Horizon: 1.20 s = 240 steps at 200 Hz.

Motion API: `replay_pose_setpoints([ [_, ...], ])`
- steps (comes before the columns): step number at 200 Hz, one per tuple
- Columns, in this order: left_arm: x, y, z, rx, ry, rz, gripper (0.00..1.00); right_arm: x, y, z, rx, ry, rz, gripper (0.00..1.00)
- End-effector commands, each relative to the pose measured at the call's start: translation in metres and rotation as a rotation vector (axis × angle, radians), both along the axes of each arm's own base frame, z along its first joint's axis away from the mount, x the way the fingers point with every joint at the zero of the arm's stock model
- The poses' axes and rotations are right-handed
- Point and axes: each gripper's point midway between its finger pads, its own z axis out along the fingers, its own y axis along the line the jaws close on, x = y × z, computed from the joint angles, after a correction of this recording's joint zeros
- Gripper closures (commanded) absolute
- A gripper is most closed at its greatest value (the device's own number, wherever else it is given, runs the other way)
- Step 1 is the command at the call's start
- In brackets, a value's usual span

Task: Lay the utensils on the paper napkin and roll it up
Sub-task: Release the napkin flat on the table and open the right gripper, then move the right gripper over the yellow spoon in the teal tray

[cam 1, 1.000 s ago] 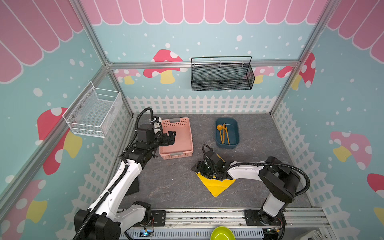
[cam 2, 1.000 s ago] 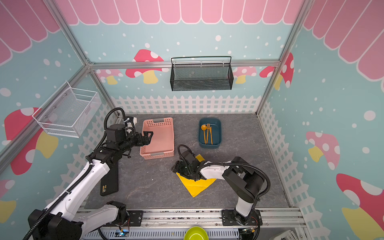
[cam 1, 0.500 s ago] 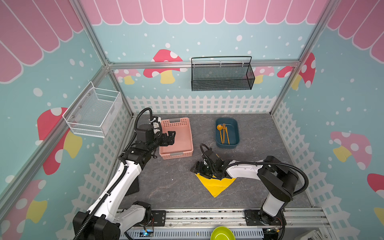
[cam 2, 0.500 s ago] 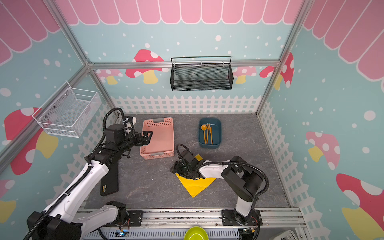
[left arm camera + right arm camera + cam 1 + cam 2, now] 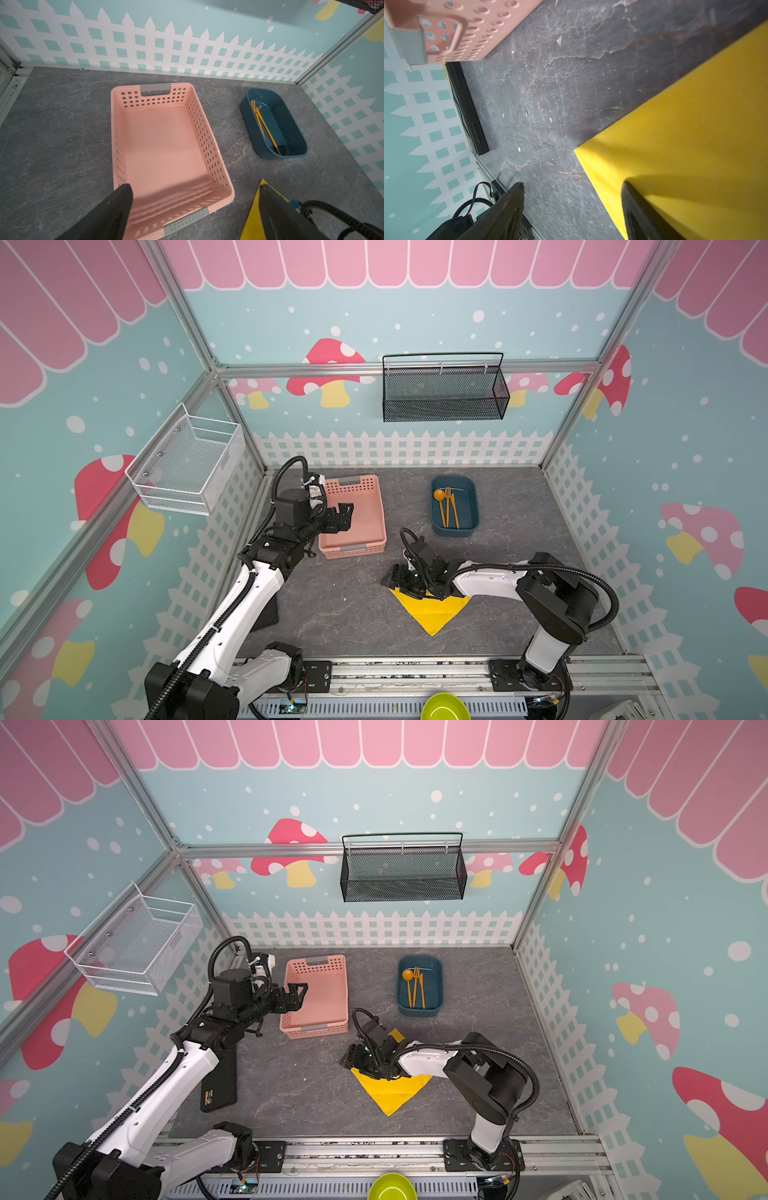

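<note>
The utensils (image 5: 446, 506) (image 5: 415, 986), an orange spoon, fork and knife, lie side by side in a dark blue tub (image 5: 455, 531) (image 5: 419, 1011) at the back. In the left wrist view two of them (image 5: 264, 122) show in the tub (image 5: 291, 124). The paper napkin (image 5: 432, 610) (image 5: 390, 1092) (image 5: 685, 135) lies flat in front of the tub, one corner pointing forward. My right gripper (image 5: 395, 576) (image 5: 353, 1056) (image 5: 572, 185) is low at its left corner, open, one finger over the paper, the other over bare table. My left gripper (image 5: 345, 516) (image 5: 297, 994) (image 5: 194, 187) hangs open over the pink basket.
The pink slotted basket (image 5: 374, 547) (image 5: 316, 1029) (image 5: 116, 124) (image 5: 467, 31) stands left of the tub. A flat black slab (image 5: 270, 614) (image 5: 218, 1085) (image 5: 467, 108) lies by the left wall. Wire baskets hang on the left (image 5: 187, 464) and back (image 5: 444, 389) walls.
My right gripper is still at the napkin's corner. The napkin, the utensils and the left arm look unchanged.
</note>
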Motion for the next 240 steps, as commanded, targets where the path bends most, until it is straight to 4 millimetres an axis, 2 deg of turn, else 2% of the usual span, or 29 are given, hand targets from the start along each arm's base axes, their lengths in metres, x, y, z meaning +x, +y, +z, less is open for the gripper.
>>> replay_pose_setpoints([
  [1,-0.005,-0.002,-0.001,0.024,-0.009,-0.012,0.04,-0.011,-0.012,-0.007,-0.046,0.026,0.003,0.25],
  [28,-0.005,0.000,-0.002,0.032,-0.008,-0.003,0.04,-0.008,-0.009,-0.004,-0.043,0.008,0.010,0.24],
  [54,-0.005,0.000,-0.003,0.033,-0.004,-0.004,0.04,0.002,-0.005,0.008,-0.048,-0.050,0.023,0.23],
  [123,-0.002,0.003,-0.007,0.054,0.024,0.017,0.03,0.033,-0.005,0.066,-0.045,-0.261,0.089,0.22],
  [158,-0.001,0.001,-0.011,0.076,0.042,0.029,0.04,0.053,-0.020,0.092,-0.097,-0.383,0.117,0.23],
  [190,-0.006,-0.001,-0.013,0.103,0.068,0.048,0.04,0.081,-0.033,0.116,-0.150,-0.473,0.144,0.24],
  [240,-0.015,0.004,-0.015,0.108,0.117,0.067,0.04,0.133,-0.078,0.148,-0.236,-0.548,0.075,0.25],
])
